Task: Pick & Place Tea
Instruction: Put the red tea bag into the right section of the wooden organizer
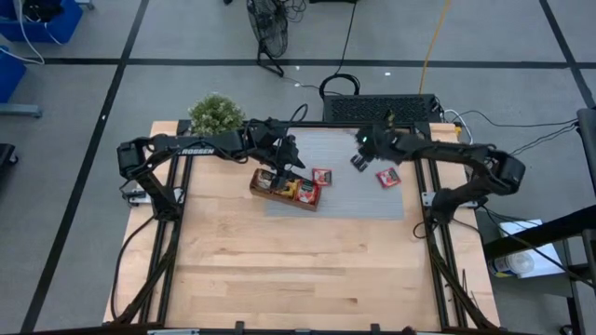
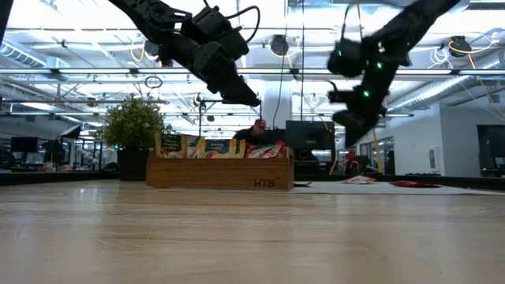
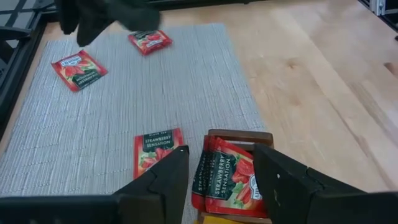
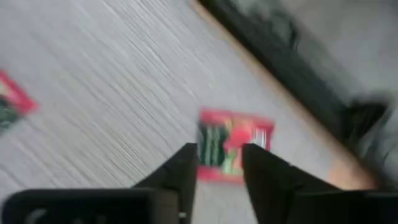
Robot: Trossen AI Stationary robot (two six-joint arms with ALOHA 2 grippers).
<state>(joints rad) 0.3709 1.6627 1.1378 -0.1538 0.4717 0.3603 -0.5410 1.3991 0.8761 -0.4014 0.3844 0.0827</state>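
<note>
Right gripper (image 4: 219, 163): you are seeing its fingers standing parted with nothing between them, above a red sachet (image 4: 235, 152) that is lying blurred on the grey mat (image 1: 358, 191).
Left gripper (image 3: 219, 169): you are seeing it hanging spread and empty over the wooden tray (image 1: 285, 197).
Tray contents: red sachets are showing; the tray's near end is being cut off.
Loose sachets: more red ones are lying on the mat, well apart.

Robotics laboratory in an open industrial hall, wooden workbench (image 1: 279, 270) at frame centre on a grey taped floor (image 1: 84, 112), exposed ceiling trusses with strip lights (image 2: 71, 47) at upper left, monitors (image 2: 312, 138) beyond the table.
</note>
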